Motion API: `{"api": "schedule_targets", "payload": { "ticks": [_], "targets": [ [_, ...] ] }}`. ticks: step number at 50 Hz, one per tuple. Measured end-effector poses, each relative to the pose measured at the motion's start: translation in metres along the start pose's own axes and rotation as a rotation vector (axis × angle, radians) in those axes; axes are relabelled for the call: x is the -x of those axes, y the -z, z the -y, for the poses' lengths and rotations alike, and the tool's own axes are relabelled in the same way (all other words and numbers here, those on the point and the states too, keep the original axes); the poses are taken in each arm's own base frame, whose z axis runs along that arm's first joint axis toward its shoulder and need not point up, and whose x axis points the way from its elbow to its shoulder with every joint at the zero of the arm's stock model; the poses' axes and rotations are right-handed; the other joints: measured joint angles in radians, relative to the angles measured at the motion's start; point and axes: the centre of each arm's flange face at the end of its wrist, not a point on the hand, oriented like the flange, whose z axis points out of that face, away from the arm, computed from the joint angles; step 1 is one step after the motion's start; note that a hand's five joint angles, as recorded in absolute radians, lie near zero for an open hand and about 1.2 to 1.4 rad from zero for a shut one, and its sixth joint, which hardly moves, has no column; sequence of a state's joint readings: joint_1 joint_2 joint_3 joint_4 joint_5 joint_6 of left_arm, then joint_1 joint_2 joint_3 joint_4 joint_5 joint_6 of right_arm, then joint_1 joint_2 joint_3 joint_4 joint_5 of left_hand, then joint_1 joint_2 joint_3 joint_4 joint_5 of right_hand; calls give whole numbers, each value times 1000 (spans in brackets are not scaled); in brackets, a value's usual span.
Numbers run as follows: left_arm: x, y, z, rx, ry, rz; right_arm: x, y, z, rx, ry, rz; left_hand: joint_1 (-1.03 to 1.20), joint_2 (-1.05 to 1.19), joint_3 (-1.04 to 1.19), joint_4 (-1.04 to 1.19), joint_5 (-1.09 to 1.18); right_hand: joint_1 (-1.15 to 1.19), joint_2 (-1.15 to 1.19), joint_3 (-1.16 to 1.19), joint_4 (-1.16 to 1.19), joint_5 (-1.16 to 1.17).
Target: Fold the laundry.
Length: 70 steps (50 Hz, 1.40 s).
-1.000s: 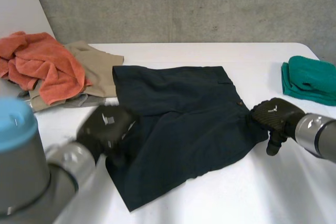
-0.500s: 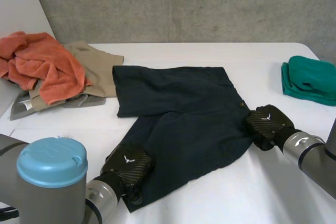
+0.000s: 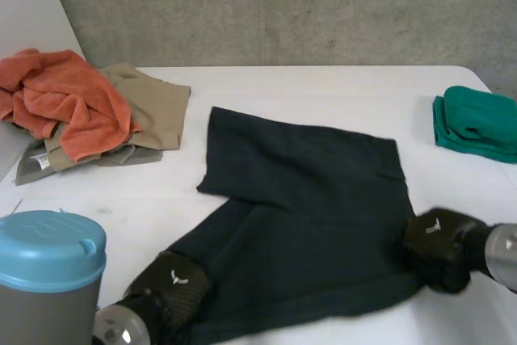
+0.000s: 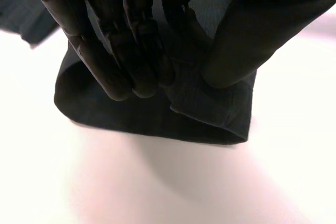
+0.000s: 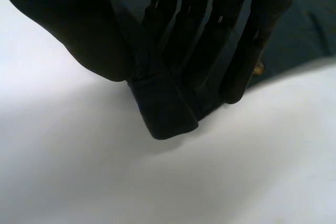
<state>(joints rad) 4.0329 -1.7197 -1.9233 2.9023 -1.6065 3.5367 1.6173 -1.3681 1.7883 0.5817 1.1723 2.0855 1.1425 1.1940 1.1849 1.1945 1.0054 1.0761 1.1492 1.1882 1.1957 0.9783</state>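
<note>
Dark navy shorts [image 3: 315,216] lie spread across the middle of the white table [image 3: 339,86]. My left hand [image 3: 170,287] pinches the near left leg hem; in the left wrist view the fingers [image 4: 126,51] and thumb hold a doubled fold of the dark cloth [image 4: 210,114] just above the table. My right hand [image 3: 440,246] grips the shorts' near right corner by the waistband; in the right wrist view a small fold of cloth [image 5: 160,108] sticks out between thumb and fingers [image 5: 210,51].
A heap of an orange towel [image 3: 56,103] over tan [image 3: 149,103] and grey garments sits at the back left. A folded teal cloth [image 3: 477,123] lies at the right edge. A concrete wall stands behind the table.
Both hands closed on the shorts and drew them toward the near edge and to the right. The shorts now lie stretched between the hands, farther from the orange heap.
</note>
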Motion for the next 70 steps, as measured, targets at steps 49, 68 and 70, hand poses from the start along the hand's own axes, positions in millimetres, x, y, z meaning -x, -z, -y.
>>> {"api": "schedule_targets", "payload": {
  "ticks": [49, 68, 70],
  "targets": [
    [172, -74, 152, -780, 238, 465, -106, -27, 142, -778, -132, -667, 1, 3, 4, 1, 1, 21, 27, 5, 3, 41],
    [60, -55, 29, -273, 155, 170, -17, -58, 26, -146, -55, -280, 1, 4, 4, 1, 1, 21, 36, 9, 3, 41],
    [49, -37, 24, -218, 114, 133, -11, -41, 22, -87, -36, -230, 1, 4, 4, 1, 1, 21, 36, 9, 3, 41]
  ]
}}
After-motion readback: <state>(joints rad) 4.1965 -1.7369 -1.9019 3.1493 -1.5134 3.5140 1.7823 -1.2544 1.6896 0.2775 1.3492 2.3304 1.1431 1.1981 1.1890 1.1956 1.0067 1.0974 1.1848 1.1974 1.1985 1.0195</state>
